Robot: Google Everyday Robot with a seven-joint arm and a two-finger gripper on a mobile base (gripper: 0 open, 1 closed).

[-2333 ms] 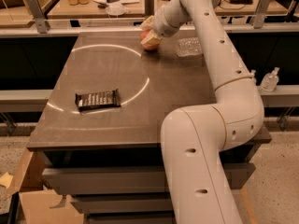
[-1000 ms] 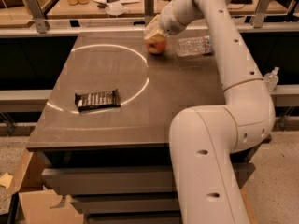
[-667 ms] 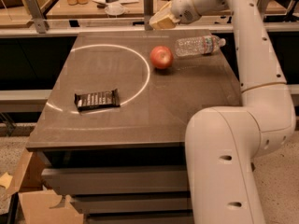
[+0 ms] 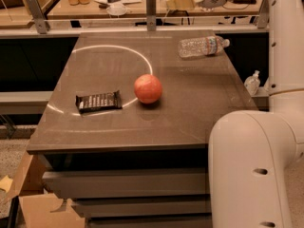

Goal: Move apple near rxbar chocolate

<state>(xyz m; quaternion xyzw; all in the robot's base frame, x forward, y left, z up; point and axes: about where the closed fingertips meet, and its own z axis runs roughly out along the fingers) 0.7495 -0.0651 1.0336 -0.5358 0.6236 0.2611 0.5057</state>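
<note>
While gripper hovers high, grip state can't tell, one apple and one rxbar chocolate sit below-left of it. One bottle just below it.

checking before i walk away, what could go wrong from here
The apple sits loose on the table just right of the rxbar chocolate; being round, it may roll toward the front edge.
The pincer hangs high beyond the far edge, likely too far to stop it.
The bottle lies on its side and could roll too.
</note>
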